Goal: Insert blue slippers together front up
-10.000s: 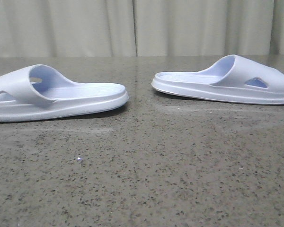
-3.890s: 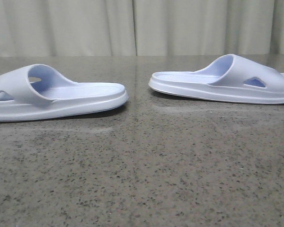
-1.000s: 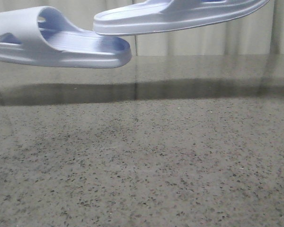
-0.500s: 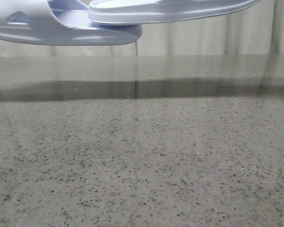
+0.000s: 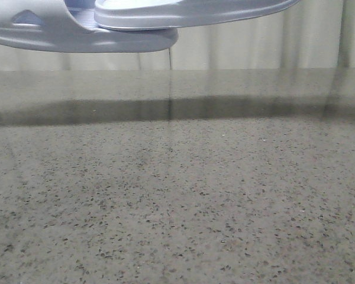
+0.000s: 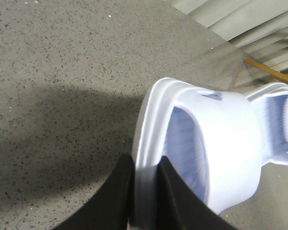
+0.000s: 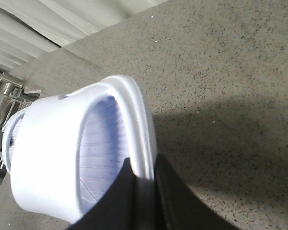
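Front cam sits low, near tabletop (image 5: pixel 183 207), facing 12 o'clock toward curtain (image 5: pixel 236 47). Both wrist cams look down close over their fingers; all views share the speckled tabletop and slippers (image 5: pixel 165 15).

The slipper in my left hand (image 6: pixel 143 201) looks like smooth matt foam (image 6: pixel 221 139), ribbed inside; so does the one in my right hand (image 7: pixel 145 201) (image 7: pixel 53 153). My bench (image 5: pixel 177 195) is speckled stone, faintly glossy
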Available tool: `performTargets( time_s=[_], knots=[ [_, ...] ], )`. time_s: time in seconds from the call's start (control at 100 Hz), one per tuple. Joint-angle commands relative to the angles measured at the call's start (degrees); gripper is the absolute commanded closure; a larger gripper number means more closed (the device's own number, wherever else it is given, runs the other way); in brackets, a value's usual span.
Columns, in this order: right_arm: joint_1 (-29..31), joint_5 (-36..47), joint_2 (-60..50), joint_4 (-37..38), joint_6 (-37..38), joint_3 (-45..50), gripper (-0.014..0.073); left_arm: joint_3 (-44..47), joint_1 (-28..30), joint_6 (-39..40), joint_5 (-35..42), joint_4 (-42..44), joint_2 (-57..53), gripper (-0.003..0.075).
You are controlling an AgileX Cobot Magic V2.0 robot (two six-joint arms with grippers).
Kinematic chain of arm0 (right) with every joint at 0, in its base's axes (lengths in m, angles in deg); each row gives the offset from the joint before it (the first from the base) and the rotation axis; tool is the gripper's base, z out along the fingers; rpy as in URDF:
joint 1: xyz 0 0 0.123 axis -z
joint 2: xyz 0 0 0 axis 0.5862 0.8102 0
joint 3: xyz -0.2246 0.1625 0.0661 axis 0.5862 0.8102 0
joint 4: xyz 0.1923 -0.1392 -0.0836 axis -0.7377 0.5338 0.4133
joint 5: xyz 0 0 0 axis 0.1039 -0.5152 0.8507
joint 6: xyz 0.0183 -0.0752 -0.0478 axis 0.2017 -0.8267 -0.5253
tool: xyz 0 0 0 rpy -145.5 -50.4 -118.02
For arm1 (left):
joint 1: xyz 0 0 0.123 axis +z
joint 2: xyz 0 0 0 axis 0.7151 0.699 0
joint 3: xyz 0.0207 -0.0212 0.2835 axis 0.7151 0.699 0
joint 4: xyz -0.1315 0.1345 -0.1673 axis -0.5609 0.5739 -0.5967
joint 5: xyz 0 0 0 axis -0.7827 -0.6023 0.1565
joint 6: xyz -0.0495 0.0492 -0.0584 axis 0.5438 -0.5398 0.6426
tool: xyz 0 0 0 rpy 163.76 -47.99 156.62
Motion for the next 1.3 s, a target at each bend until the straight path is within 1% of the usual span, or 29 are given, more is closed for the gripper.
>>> performTargets(
  time_s=[0.0,0.24,0.33,0.41,0.54,0.78,1.02,1.13,1.29],
  knots=[
    [-1.6,1.9,-0.6,-4.6,-1.7,-1.9,0.0685,-1.9,0.1,-0.1,-3.9,-5.7,-2.2,0.0705],
    [-7.0,5.2,3.4,-8.4,-5.1,-1.9,0.0685,-1.9,0.1,-0.1,-3.9,-6.1,-2.2,0.0705],
    [-8.2,5.2,5.2,-10.6,-7.0,-1.9,0.0685,-1.9,0.1,-0.1,-3.9,-6.2,-2.2,0.0705],
    [-9.2,4.9,7.2,-11.3,-7.5,-1.9,0.0685,-1.9,0.1,-0.1,-3.9,-6.2,-2.2,0.0705],
    [-10.9,3.4,9.7,-13.2,-10.5,-2.0,0.0685,-1.9,-0.6,-0.1,-4.0,-6.2,-2.1,0.0705],
    [-13.6,1.1,14.1,-13.2,-11.0,-4.8,0.0683,-1.9,-1.8,-0.1,-4.0,-6.2,-1.9,0.0705],
    [-13.6,3.3,14.6,-12.5,-9.5,-4.9,0.0682,-1.9,1.5,-0.1,-4.0,-4.9,-1.9,0.0705],
    [-14.3,1.4,16.5,-12.5,-9.5,-4.9,0.0682,-1.9,1.5,-0.1,-4.0,-4.2,-1.9,0.0705],
    [-16.1,-0.2,19.0,-12.8,-9.5,-5.4,0.0683,-1.9,0.6,-0.7,-4.0,-5.9,-1.9,0.0705]
  ],
)
